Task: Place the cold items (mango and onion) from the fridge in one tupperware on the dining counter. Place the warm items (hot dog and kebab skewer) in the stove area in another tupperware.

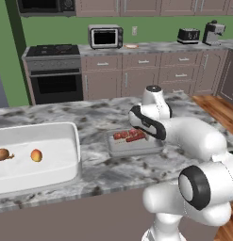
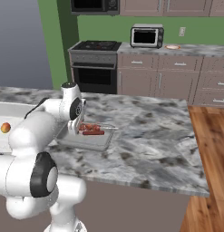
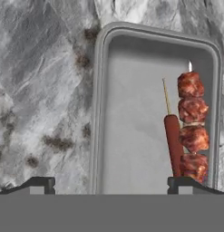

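The gripper [image 3: 111,183] hangs wide open; hot dog [image 3: 173,142] and skewer [image 3: 192,124] lie in the tray [image 3: 131,41] seemingly just beyond one fingertip [image 3: 186,185].

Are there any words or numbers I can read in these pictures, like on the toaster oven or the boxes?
None can be read.
Toaster oven: no letters show on it.
Stove: no readable numbers on its front.
Toaster and coffee machine: too small to tell.
Grey tupperware with the kebab skewer and hot dog: plain, no label.
White tupperware with the onion and mango: plain too.
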